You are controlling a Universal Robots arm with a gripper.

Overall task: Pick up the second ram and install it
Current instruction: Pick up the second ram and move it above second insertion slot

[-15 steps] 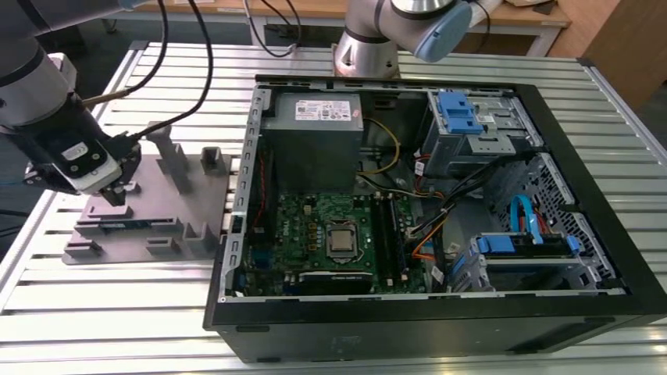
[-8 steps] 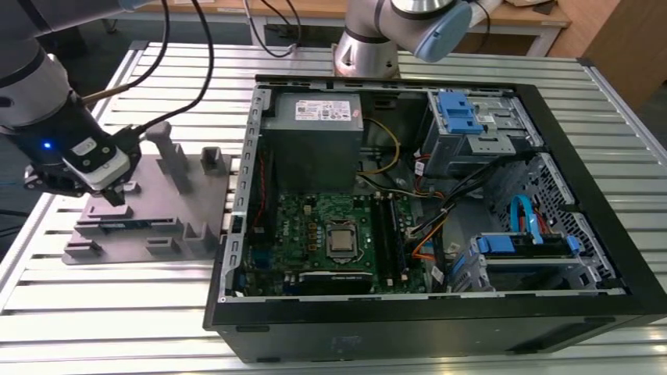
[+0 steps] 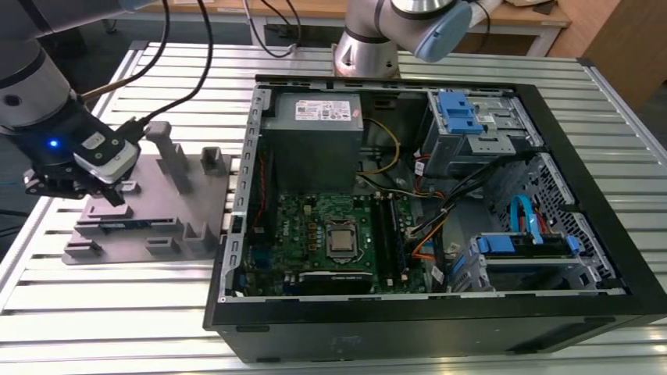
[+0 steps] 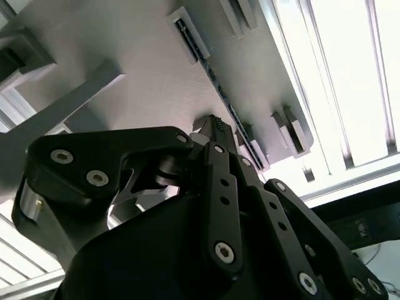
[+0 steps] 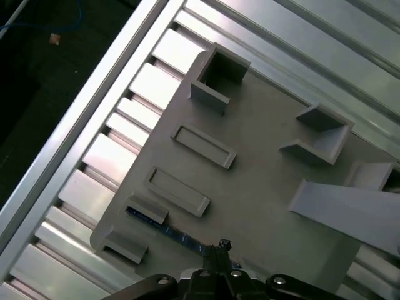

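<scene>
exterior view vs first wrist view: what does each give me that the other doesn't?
Exterior view: the open computer case with its motherboard and power supply, plus the arm's base behind the case.
First wrist view: a close look down at two empty rectangular slots on the tray.
Both: the grey fixture tray, the second ram lying in it, the gripper close over the ram, and the slatted table.

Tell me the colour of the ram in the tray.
The ram is dark blue, clearest in the first wrist view.
</scene>
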